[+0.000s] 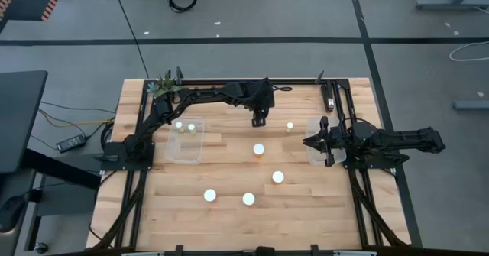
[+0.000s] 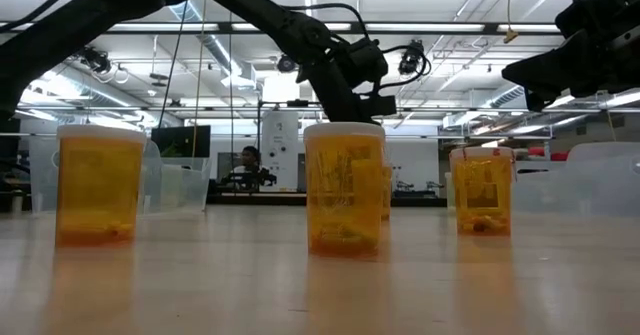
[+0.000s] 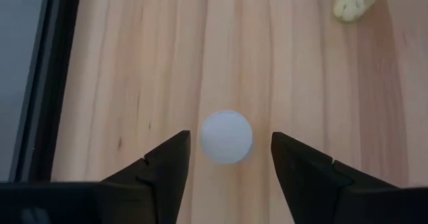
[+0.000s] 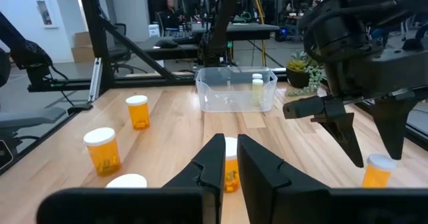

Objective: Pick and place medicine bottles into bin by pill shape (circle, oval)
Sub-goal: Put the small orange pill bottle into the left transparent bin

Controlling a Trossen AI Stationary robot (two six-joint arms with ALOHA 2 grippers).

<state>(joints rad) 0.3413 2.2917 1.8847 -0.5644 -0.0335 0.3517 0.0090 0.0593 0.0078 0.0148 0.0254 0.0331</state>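
Four white-capped medicine bottles [image 1: 258,150] stand across the near and middle table, a fifth and a sixth bottle [image 1: 290,124] farther back. The left gripper [image 3: 229,158] hangs released above that fifth one, its white cap between the spread fingers. The right gripper [image 4: 229,158] waits clenched and empty at the table's right side, and two more bottles sit in the clear bin [image 1: 186,140] at left.

Pill shapes inside the medicine bottles [image 2: 344,188] are too blurred to tell. A second bottle [image 3: 352,3] is cut by the left wrist view's edge. The right gripper [image 4: 229,158] hides part of another bottle.

Six bottles [image 1: 259,150] are counted on the open table, two more inside one of two bins [image 1: 186,153].
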